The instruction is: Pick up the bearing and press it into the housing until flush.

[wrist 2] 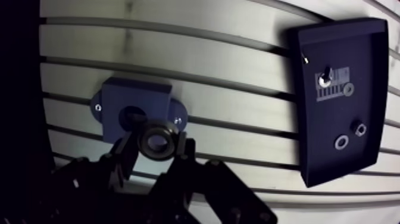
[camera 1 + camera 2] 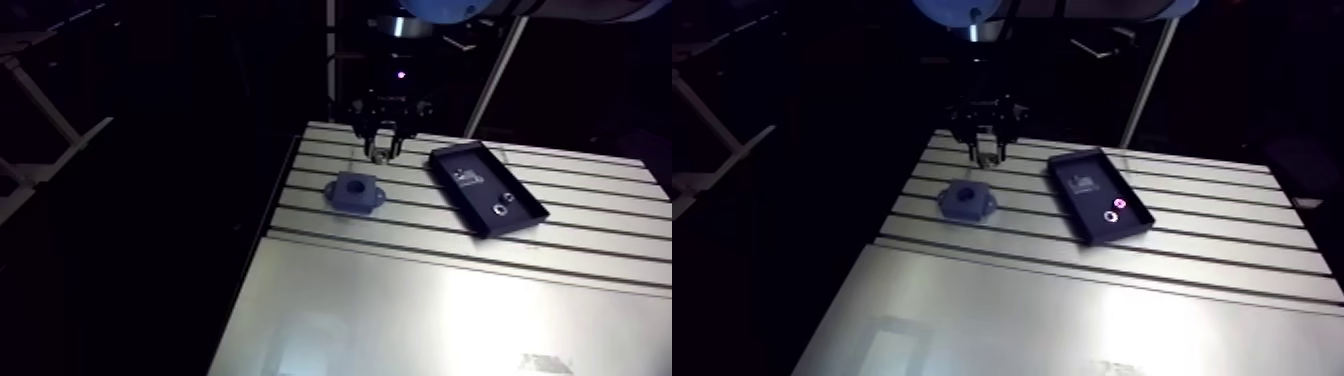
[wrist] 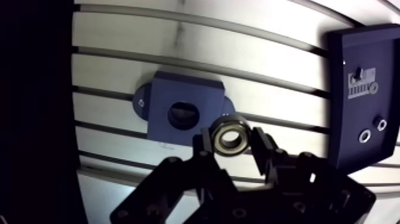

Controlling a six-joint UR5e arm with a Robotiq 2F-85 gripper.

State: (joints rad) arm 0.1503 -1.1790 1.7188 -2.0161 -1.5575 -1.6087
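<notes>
While the two fingers of the gripper are clamped on the silver steel ring bearing, one on each side of its outer race, the bearing hangs above the worktop and outside its seat. Judged from this, the pick is done; aligning the ring over the bore, lowering it and pressing it flush are left. Just ahead of the fingers lies the dark blue square housing block, flat on the worktop, its round bore open and unfilled, with a mounting ear on either side. Farther off and well apart from it, a dark rectangular tray holds a few small rings and a label. Both rest on the slotted aluminium worktop, towards its far edge in the arm view, with the housing nearer the side edge. Bare slotted surface separates housing and tray, so the descent appears unobstructed.
</notes>
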